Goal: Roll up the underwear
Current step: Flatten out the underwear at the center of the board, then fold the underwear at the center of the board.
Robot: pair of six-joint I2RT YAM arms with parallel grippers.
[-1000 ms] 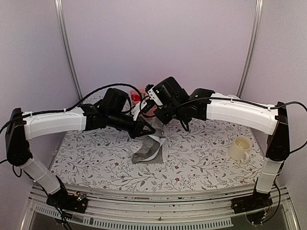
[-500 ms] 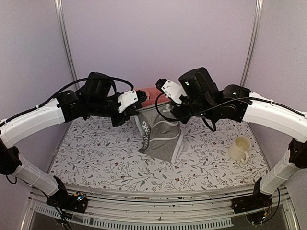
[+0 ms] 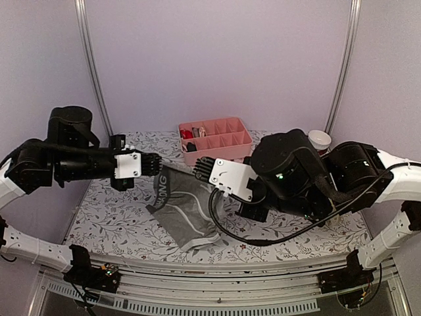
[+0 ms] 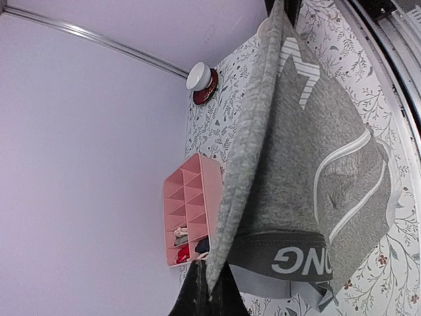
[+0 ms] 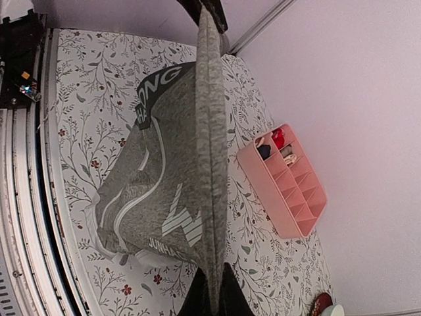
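- The left gripper (image 3: 156, 164) is clamping tight on one end of the raised edge of the grey boxer-briefs (image 3: 187, 212), close to the dark, white-lettered waistband (image 3: 167, 188)
- The right gripper (image 3: 198, 168) is pinching the other end of that same edge, with its jaws closed on the cloth near the leg end of the garment
- The held edge is running as a taut grey ridge between the two grippers, above the table and just in front of the pink divided tray (image 3: 227, 150)
- The rest of the boxer-briefs is hanging down from that ridge toward the near side, and its lower part is draping onto the floral tablecloth (image 3: 108, 214) between the two arms
- In the left wrist view the left gripper (image 4: 210, 297) is showing at the bottom with the cloth rising from it; the waistband (image 4: 289, 258) is lying nearest to it
- In the right wrist view the right gripper (image 5: 211, 296) is gripping the ridge at the bottom, and white lettering is showing on the leg beside it
- A white cup (image 3: 320, 139) is standing at the far right of the table, well apart from the garment
- Small items are sitting in the left-hand compartments of the tray; what they are I cannot tell
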